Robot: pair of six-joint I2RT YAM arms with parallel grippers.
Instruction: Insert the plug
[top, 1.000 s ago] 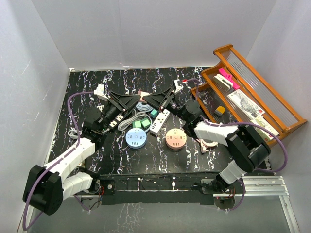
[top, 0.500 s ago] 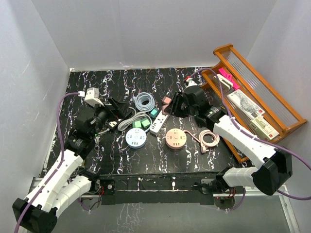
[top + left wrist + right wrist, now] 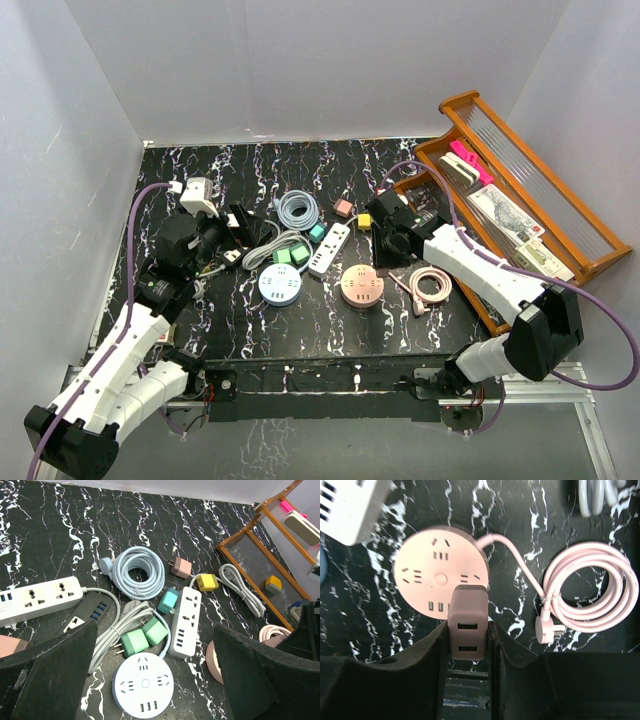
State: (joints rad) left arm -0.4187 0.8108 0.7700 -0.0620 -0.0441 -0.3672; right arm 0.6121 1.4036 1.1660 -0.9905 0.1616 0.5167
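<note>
My right pincer is clamped on a mauve USB charger plug, one pad on each flank and its two USB ports facing my wrist camera. The plug hangs over the near rim of the round pink socket; I cannot tell whether they touch. Half a second ago this pincer was further back, next to the end of the wooden rack. It has since swung nearer and now sits just beside the socket in the overhead view. A yellow adapter that it had covered now shows. The socket's pink cable lies coiled to the right, and a white power strip cuts the corner of the wrist view. My left pincer is spread wide and holds nothing. It has barely shifted, and it faces two green adapters, a pale blue round socket, a coiled pale blue cable and a pink adapter. Everything rests on a black tabletop with white marble veins, shut in by plain white walls. The print on the packets in the rack is too small to read.
</note>
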